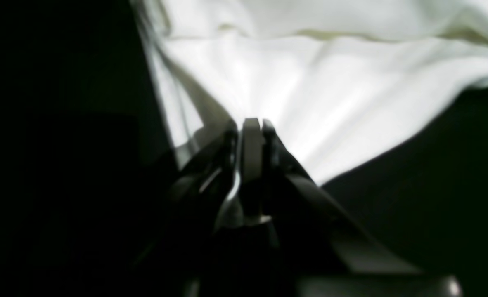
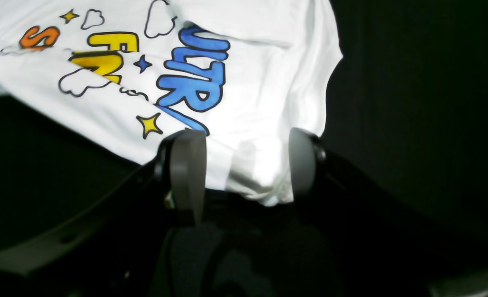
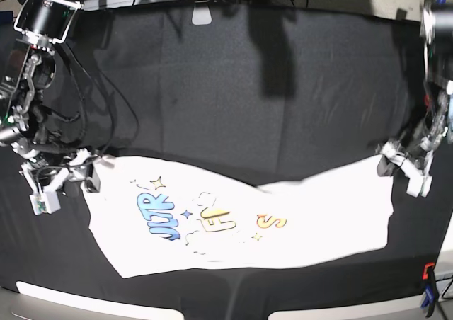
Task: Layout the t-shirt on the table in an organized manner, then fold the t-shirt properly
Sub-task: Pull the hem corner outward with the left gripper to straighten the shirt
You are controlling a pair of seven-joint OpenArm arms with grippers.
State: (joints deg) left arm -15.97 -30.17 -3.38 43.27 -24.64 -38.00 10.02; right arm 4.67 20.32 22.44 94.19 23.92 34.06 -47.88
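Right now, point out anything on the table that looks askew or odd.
The t-shirt is not flat: its far edge sags in a dip between the two arms, a fold crosses the printed lettering, and it lies slanted on the table. The left gripper is shut on one corner; the right gripper is open around the other edge.

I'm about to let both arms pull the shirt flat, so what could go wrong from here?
1. Only the left gripper is shut on the t-shirt; the right gripper has its jaws open around a corner. A pull now would likely drag the shirt sideways.
2. The left grip pinches a bunched corner, so it may slip.
3. Dragging could ruck the table cloth.
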